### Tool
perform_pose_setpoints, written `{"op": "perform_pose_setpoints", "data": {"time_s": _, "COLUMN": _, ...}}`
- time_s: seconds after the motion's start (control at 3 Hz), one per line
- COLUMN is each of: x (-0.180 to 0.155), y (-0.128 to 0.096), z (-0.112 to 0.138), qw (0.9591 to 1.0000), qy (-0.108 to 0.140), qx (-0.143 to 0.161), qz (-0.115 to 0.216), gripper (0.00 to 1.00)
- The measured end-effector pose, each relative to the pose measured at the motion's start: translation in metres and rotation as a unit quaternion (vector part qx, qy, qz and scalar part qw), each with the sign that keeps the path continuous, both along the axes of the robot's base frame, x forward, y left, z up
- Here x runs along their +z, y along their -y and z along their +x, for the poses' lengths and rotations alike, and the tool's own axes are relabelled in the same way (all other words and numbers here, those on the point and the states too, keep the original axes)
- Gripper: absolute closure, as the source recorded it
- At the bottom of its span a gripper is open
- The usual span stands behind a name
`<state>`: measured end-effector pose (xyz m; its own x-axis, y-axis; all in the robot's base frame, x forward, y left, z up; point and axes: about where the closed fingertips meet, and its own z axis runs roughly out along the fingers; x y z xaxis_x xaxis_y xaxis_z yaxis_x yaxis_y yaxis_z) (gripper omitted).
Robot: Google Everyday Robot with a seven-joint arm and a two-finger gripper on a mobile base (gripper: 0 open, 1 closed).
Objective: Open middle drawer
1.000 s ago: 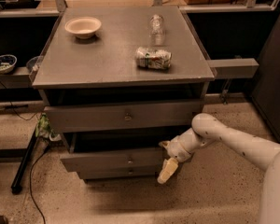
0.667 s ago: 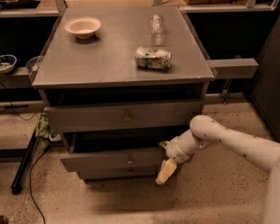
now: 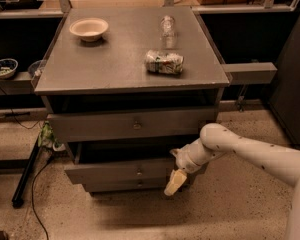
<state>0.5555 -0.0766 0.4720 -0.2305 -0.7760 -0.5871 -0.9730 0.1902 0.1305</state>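
Fingers (image 3: 175, 182) nearer, at middle drawer (image 3: 115, 174) end

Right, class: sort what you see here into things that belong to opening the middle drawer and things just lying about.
Belongs to the job:
middle drawer, partly out
gripper, at that drawer's right end

Just lying about:
bowl
can, on its side
clear bottle

- One camera stands before the grey wooden three-drawer cabinet (image 3: 125, 59), quite near, looking down on its top and front.
- The cream gripper (image 3: 175, 182) is at its lower right front.
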Motion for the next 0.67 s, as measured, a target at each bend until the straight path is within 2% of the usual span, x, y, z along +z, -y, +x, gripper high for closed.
{"op": "perform_pose_setpoints", "data": {"time_s": 0.33, "x": -0.002, "y": -0.001, "z": 0.008, "qw": 0.9998, "qy": 0.016, "qx": -0.009, "qz": -0.007, "gripper": 0.00}}
{"op": "perform_pose_setpoints", "data": {"time_s": 0.67, "x": -0.014, "y": -0.006, "z": 0.026, "qw": 0.9992, "qy": 0.024, "qx": -0.019, "qz": -0.025, "gripper": 0.00}}
